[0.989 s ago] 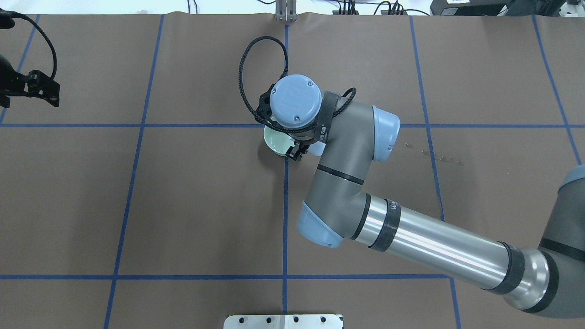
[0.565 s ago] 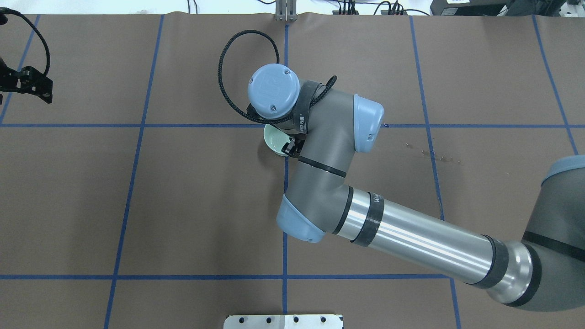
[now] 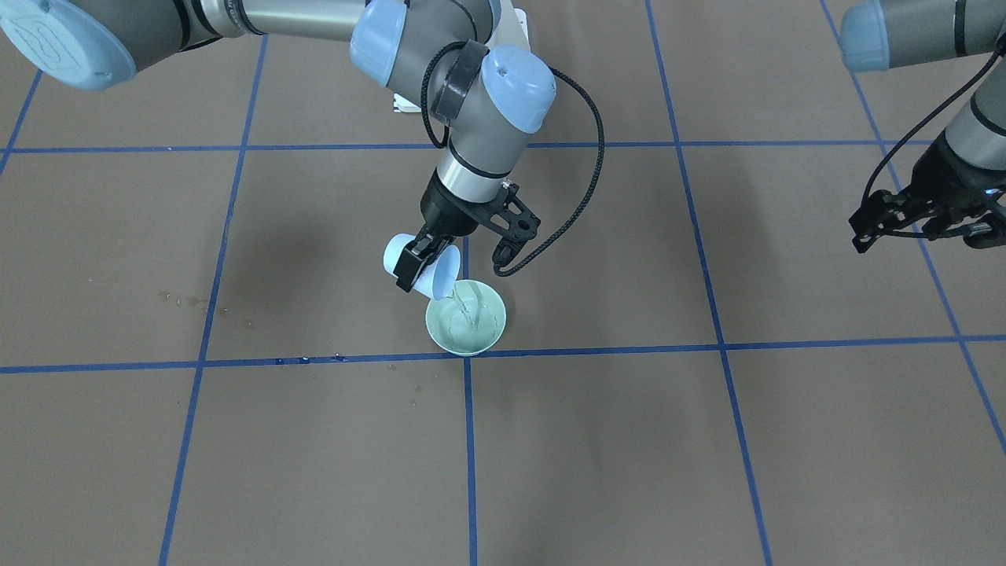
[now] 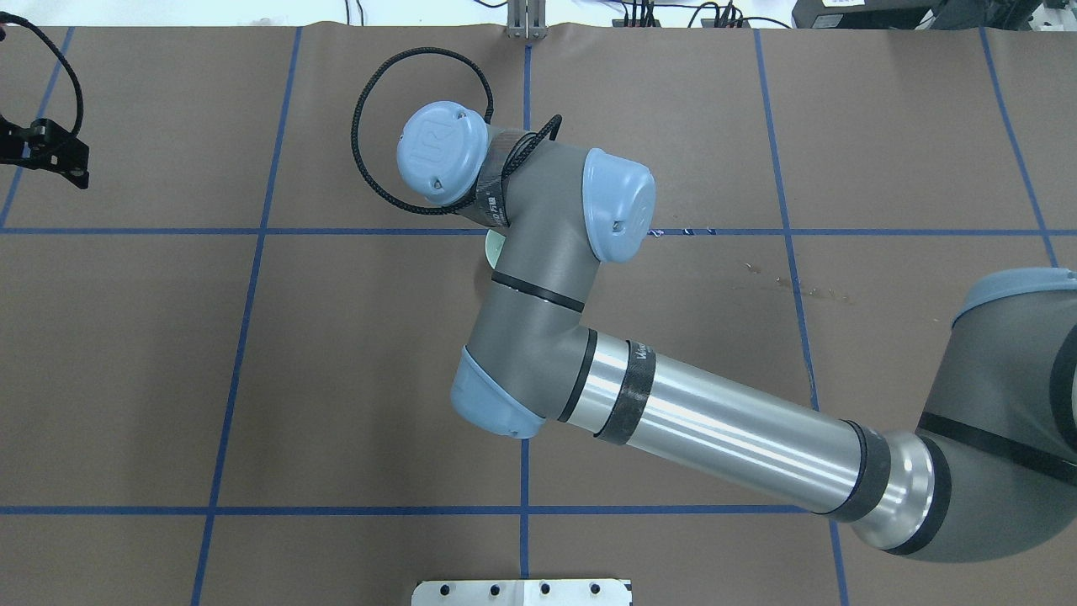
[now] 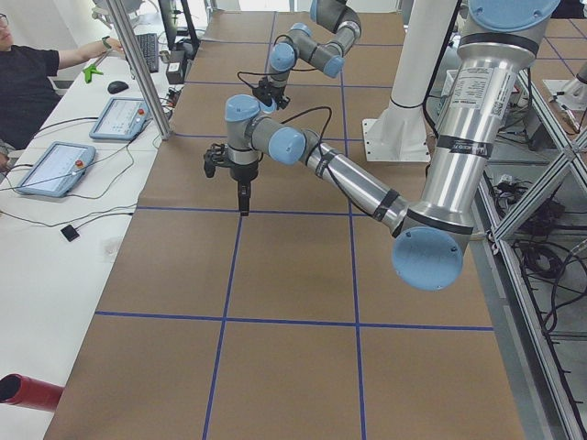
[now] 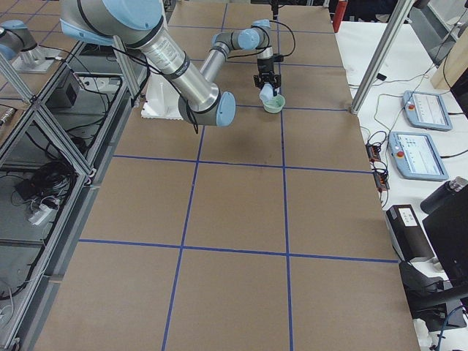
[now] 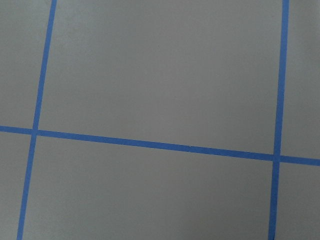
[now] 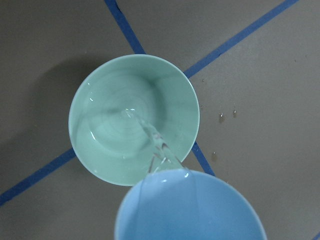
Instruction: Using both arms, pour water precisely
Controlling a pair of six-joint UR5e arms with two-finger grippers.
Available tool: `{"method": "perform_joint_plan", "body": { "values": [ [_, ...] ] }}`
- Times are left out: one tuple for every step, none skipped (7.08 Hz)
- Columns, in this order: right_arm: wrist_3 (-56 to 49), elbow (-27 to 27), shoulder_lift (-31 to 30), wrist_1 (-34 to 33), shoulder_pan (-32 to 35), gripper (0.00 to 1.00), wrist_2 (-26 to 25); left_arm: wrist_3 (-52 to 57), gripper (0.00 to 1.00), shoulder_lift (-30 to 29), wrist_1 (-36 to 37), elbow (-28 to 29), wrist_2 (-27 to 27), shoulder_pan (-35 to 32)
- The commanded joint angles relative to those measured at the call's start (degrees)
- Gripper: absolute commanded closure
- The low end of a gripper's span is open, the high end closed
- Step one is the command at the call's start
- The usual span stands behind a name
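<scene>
My right arm reaches to the table's middle. Its gripper is shut on a light blue cup, tilted over a pale green bowl. The water runs in a thin clear stream from the cup's lip into the bowl. In the right wrist view the cup, the stream and the bowl show close up. In the overhead view only a sliver of the bowl shows under the arm. My left gripper hangs empty far off to the side; its fingers are open.
Brown paper with a blue tape grid covers the table. Small water drops lie on it and near the bowl. The white pedestal is at the near edge. Operator tablets and a person are beside the table.
The right arm's wrist has swung leftward and now covers nearly all of the bowl in the overhead view. The left gripper has drifted further toward the left edge.
</scene>
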Motion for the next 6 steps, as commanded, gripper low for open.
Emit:
{"method": "perform_joint_plan", "body": {
  "values": [
    [-0.02,-0.12,0.42,-4.00,-0.63,1.00,-2.22,-0.04,0.00,-0.28,0.00,0.91,-1.02,-0.04],
    [-1.07,-0.29,1.99,-7.86,-1.59,1.00,-5.97,-0.04,0.00,-0.28,-0.09,0.91,-1.11,-0.12],
    [-2.82,-0.47,2.10,-8.59,-2.73,1.00,-9.40,-0.04,0.00,-0.45,-0.09,0.91,-2.24,-0.30],
    [-3.01,-1.60,3.32,-9.64,-3.00,1.00,-9.78,-0.04,0.00,-0.45,-0.09,1.17,-2.25,-0.30],
    [-3.01,-3.26,4.72,-9.65,-3.09,1.00,-9.79,-0.04,0.00,-0.54,-0.09,1.18,-2.34,-0.30],
    [-3.01,-3.19,4.91,-9.39,-3.18,1.00,-10.05,-0.04,0.00,-0.45,-0.09,1.18,-2.25,-0.30]
  ]
}}
